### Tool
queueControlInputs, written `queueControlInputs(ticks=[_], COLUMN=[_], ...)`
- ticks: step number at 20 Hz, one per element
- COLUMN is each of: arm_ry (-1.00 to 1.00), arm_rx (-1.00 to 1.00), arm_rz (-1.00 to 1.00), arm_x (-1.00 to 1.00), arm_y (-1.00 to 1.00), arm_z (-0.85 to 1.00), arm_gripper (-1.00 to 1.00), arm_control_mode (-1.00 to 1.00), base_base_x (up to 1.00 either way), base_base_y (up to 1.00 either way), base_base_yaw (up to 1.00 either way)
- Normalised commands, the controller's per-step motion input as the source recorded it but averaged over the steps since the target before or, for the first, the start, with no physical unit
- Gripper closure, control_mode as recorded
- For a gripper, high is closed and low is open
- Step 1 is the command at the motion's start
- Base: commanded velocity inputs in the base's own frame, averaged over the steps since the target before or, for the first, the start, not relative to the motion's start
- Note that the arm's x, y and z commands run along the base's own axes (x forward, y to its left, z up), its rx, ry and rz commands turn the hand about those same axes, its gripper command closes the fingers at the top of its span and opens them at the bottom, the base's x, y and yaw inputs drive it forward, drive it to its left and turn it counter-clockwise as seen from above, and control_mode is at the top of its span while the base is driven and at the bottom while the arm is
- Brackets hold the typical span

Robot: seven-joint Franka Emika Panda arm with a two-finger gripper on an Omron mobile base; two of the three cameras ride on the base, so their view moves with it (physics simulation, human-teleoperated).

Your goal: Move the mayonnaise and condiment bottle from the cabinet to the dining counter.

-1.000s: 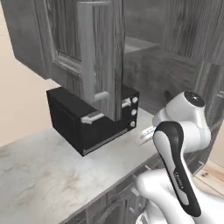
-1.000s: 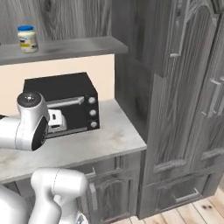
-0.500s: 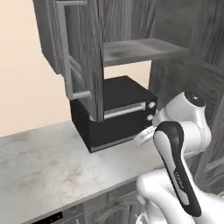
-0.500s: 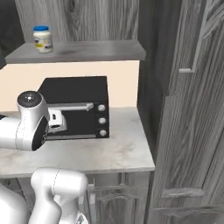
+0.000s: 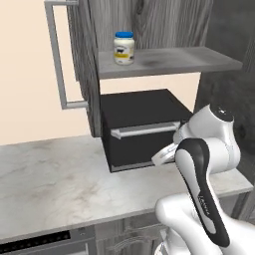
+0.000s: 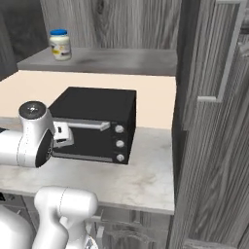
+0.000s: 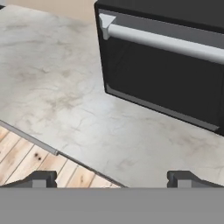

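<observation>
A short, wide whitish mayonnaise jar with a light blue lid (image 5: 124,48) stands upright at the left end of the grey shelf (image 5: 169,61) in the open dark grey wood-grain wall cabinet (image 5: 83,64). Below it, a black oven (image 5: 142,128) sits on the marble desk (image 5: 55,184). The gripper (image 7: 112,178), fingers (image 7: 41,178) spread wide and empty, points down at the desk, so the jar lies well above and farther back.
</observation>
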Motion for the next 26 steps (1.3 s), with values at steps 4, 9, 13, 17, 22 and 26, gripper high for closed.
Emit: queueControlInputs(ticks=[4,9,13,17,22,26], arm_ry=[0.0,0.0,0.0,0.0,-0.06,-0.31], arm_rx=[0.0,0.0,0.0,0.0,0.0,0.0], arm_rz=[0.0,0.0,0.0,0.0,0.0,0.0], arm_x=[0.0,0.0,0.0,0.0,0.03,0.0], arm_y=[0.0,0.0,0.0,0.0,-0.01,-0.06], arm_z=[0.0,0.0,0.0,0.0,0.04,0.47], arm_gripper=[-1.0,-1.0,-1.0,-1.0,-1.0,-1.0], arm_control_mode=[1.0,1.0,1.0,1.0,-1.0,-1.0], base_base_x=[1.0,1.0,1.0,0.77,0.28,0.0], base_base_y=[-0.26,-0.24,-0.14,-0.01,0.0,0.0], base_base_yaw=[0.25,0.13,0.08,0.01,0.0,0.0])
